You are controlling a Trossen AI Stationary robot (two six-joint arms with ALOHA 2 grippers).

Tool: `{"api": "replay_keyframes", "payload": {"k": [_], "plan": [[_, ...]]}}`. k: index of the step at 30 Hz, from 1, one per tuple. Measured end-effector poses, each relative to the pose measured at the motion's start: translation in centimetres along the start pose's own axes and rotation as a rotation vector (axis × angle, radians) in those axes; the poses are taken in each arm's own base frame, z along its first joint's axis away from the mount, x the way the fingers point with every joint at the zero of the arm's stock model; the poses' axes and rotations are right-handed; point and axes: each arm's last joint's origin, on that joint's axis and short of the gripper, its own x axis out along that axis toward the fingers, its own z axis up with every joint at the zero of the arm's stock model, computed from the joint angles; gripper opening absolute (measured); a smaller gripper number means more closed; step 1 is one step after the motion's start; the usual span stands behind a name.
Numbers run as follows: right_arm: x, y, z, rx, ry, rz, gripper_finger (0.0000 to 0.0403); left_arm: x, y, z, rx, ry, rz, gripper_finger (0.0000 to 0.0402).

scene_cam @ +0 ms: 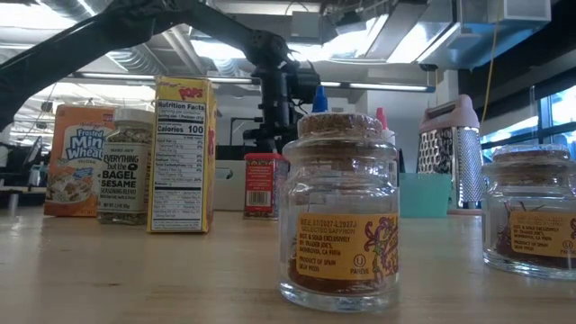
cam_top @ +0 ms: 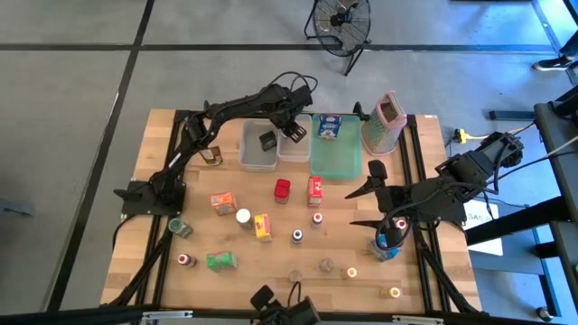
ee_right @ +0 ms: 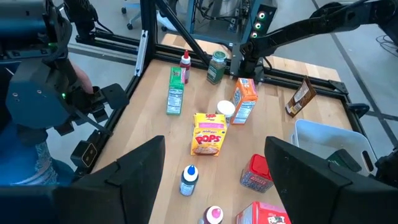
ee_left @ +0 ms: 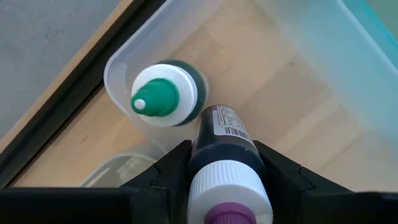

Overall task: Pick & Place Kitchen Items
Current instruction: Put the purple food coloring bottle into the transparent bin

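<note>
My left gripper (cam_top: 292,127) is above the clear tubs (cam_top: 259,155) at the table's far side, shut on a small dark bottle with a white cap and purple tip (ee_left: 221,134). Beneath it in the left wrist view, a green-tipped bottle (ee_left: 163,95) stands on its base in a tub corner (ee_left: 118,59). My right gripper (cam_top: 360,206) hangs open over the table's right part, touching nothing. Boxes, jars and spice bottles stand on the wood, among them a red jar (cam_top: 283,190), a red box (cam_top: 314,190) and a yellow Pops box (ee_right: 208,134). My left gripper pinches the small dark bottle between its two fingers (ee_left: 171,171), one on each side just below the white cap (ee_left: 229,183). The fingers come from above, along the bottle. It stays upright, cap toward the wrist, base down inside the tub beside the green-tipped bottle; whether the base rests on the floor cannot be told.
A flat green tray (cam_top: 336,161) with a blue box (cam_top: 328,127) lies right of the tubs, the metal grater (cam_top: 383,124) beyond it. Cork-lidded jars (scene_cam: 346,211) stand near the near edge. A brown bag (cam_top: 213,156) lies left of the tubs. A blue-capped item (cam_top: 388,246) sits under my right arm.
</note>
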Motion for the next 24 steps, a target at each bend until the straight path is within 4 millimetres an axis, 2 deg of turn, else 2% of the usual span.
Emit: {"api": "replay_keyframes", "payload": {"k": [8,17,24], "plan": [[0.0,0.0,0.0,0.000,0.000,0.000,0.0279,0.1,0.6,0.2,-0.016,0.001,-0.016,0.0143],[0.0,0.0,0.0,-0.001,0.001,-0.002,0.0279,2.6,0.3,0.2,0.000,0.054,-0.014,0.0143],[0.0,0.0,0.0,-0.002,0.004,-0.004,0.0279,2.9,0.3,0.2,0.016,0.060,-0.016,0.0145]]}}
